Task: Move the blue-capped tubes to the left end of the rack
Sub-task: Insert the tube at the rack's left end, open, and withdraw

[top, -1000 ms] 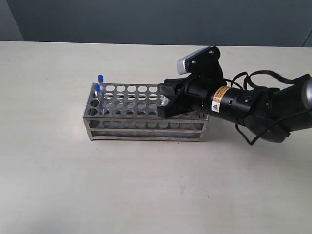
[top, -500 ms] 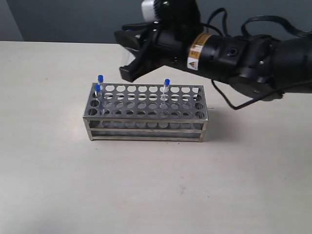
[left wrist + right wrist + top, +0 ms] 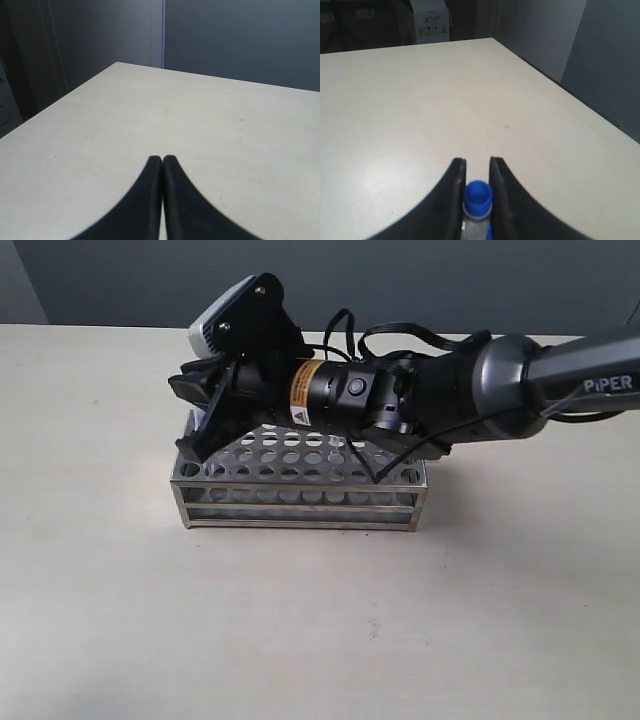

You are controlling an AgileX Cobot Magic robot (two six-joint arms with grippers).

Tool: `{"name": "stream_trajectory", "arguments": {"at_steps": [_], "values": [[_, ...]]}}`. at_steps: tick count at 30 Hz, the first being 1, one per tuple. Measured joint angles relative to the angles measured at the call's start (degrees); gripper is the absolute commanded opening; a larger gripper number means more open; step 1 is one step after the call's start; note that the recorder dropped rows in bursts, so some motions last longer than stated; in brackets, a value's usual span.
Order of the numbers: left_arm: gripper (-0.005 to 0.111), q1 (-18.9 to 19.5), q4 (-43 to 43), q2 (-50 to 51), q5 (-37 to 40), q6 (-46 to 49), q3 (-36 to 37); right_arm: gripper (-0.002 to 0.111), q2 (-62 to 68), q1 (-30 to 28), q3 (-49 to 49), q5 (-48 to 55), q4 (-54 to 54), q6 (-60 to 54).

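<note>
The silver rack [image 3: 300, 495] stands mid-table, its long side facing the exterior camera. My right gripper [image 3: 192, 422] reaches across and sits low over the rack's left end. In the right wrist view, the right gripper [image 3: 476, 162] is shut on a blue-capped tube [image 3: 478, 196], its fingers pressed on both sides of the cap. A sliver of a second blue cap [image 3: 490, 231] shows just beneath. The arm hides every blue cap in the exterior view. My left gripper [image 3: 162, 159] is shut and empty above bare table, outside the exterior view.
The right arm's black body [image 3: 420, 400] and its cables lie over the rack's back rows. Pale tabletop [image 3: 300, 620] surrounds the rack. A white box [image 3: 431, 20] stands beyond the table's far edge in the right wrist view.
The right arm went from the rack's right part up and leftward, and has now dropped onto the left end. The two left-end caps and the mid-rack one are now hidden behind it.
</note>
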Motion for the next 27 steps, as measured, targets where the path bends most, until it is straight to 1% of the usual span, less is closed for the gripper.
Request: {"name": "stream_trajectory", "arguments": {"at_steps": [6,17,19,20,23,25,27], "values": [[0.001,0.0,0.0,0.0,0.0,0.0,0.0,0.0,1.0,0.1,-0.3,-0.5,-0.9,2.6],[0.001,0.0,0.0,0.0,0.0,0.0,0.0,0.001,3.3,0.7,-0.4,-1.9,-1.5,3.2],[0.001,0.0,0.0,0.0,0.0,0.0,0.0,0.01,4.7,1.0,-1.2,-2.2,-1.5,3.1],[0.001,0.0,0.0,0.0,0.0,0.0,0.0,0.018,5.6,1.0,-2.0,-2.2,-1.6,3.1],[0.001,0.0,0.0,0.0,0.0,0.0,0.0,0.03,7.6,1.2,-4.6,-1.6,-2.3,3.7],[0.001,0.0,0.0,0.0,0.0,0.0,0.0,0.033,8.6,1.3,-6.4,-0.2,-4.1,5.5],[0.001,0.0,0.0,0.0,0.0,0.0,0.0,0.033,8.7,1.3,-6.9,0.4,-5.5,6.4]]}}
